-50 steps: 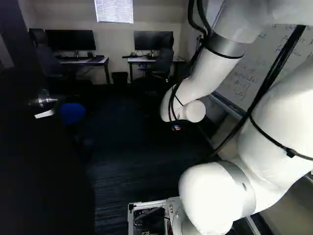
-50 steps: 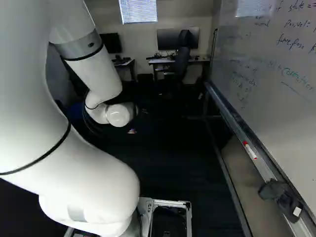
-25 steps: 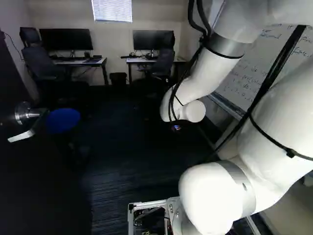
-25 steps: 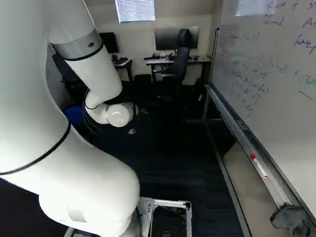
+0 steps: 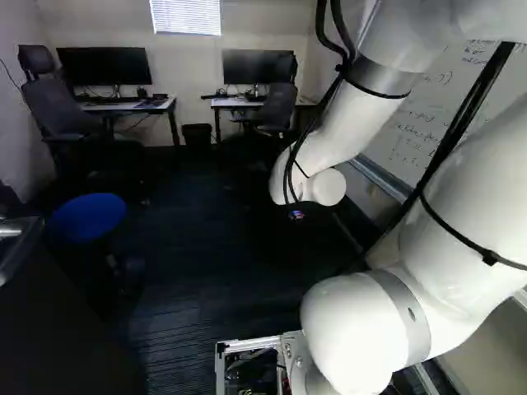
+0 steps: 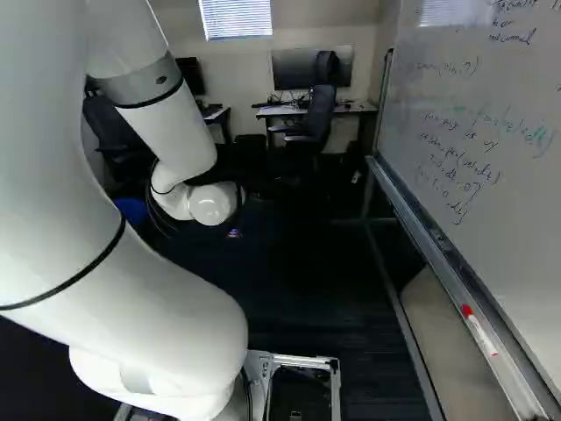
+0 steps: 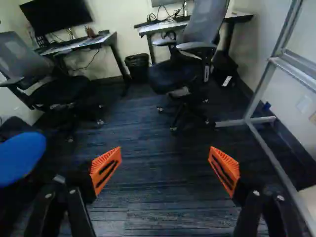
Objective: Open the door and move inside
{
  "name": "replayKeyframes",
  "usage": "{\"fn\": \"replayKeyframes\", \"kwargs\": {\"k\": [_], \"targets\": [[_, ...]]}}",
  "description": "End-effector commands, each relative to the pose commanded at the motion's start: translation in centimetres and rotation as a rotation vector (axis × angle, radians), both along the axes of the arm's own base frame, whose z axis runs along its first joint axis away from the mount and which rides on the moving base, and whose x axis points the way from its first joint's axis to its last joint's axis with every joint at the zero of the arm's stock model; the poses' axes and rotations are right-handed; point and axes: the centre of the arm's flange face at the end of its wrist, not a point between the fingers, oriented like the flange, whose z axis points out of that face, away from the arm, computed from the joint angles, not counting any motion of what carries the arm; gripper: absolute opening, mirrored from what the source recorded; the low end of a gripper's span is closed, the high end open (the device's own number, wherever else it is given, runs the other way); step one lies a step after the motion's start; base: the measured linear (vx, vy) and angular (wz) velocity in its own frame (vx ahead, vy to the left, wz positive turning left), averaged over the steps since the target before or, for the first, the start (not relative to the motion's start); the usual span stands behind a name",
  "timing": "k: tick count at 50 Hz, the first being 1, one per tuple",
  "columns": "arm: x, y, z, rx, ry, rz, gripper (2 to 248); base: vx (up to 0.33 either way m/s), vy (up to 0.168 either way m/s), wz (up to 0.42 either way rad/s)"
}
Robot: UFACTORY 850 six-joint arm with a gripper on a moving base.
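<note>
There is one door (image 5: pixel 62 329), dark, at the lower left of the left base view, and its one metal handle (image 5: pixel 10 232) is at the left edge there. In the upper part of this same view I count two desks (image 5: pixel 123 106), two monitors (image 5: pixel 103 66), two office chairs (image 5: pixel 58 107) and one waste bin (image 5: pixel 198 136), which stands between the desks. One blue round stool (image 5: pixel 88 216) is at the left, near the handle. The right base view has one whiteboard (image 6: pixel 491 184) at the right, with one red-and-white marker (image 6: pixel 479 331) on its tray.

The gripper (image 7: pixel 164 160) has two fingers with orange pads (image 7: pixel 105 170), standing wide apart, and nothing is held between them. Ahead of it there is the carpet (image 7: pixel 153 118), with the bin and the chairs farther away.

Compared with the earlier frames, the base has moved: the handle and the stool appear farther to the left in the left base view. The dark cloth-like item on the tray is now out of the right base view. The white arm (image 5: pixel 329 140) keeps its same pose above its lowest joint.
</note>
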Motion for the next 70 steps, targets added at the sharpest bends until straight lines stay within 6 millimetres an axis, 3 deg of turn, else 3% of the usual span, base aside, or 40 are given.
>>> {"fn": "replayKeyframes", "kwargs": {"k": [70], "targets": [[0.0,0.0,0.0,0.0,0.0,0.0,247,0.159,0.003,-0.003]]}}
